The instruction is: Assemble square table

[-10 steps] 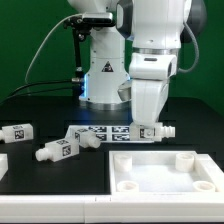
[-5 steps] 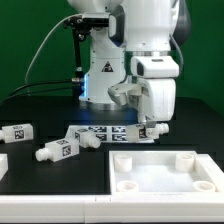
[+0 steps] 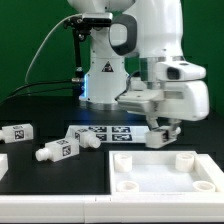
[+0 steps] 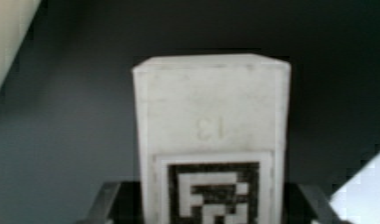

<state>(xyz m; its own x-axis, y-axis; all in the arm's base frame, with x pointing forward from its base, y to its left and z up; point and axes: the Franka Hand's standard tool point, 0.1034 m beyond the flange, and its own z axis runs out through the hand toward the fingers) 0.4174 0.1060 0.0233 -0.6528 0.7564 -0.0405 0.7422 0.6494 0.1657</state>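
Note:
The white square tabletop (image 3: pixel 165 172) lies at the front on the exterior view's right, with round sockets at its corners. My gripper (image 3: pixel 163 131) is shut on a white peg leg (image 3: pixel 156 137) and holds it about level at the tabletop's far edge. In the wrist view the held leg (image 4: pixel 208 110) fills the middle, its black-and-white tag between the two dark fingers (image 4: pixel 123 200). Three loose legs (image 3: pixel 17 131) (image 3: pixel 58 151) lie on the black table on the exterior view's left.
The marker board (image 3: pixel 105 131) lies flat behind the tabletop, in front of the robot's base (image 3: pixel 103 75). One of the loose legs lies at its near edge. A white piece is cut off at the left edge (image 3: pixel 2 163).
My wrist has turned and swung toward the exterior view's right. The held leg has turned with it, still about level, and moved slightly toward the tabletop's far edge.

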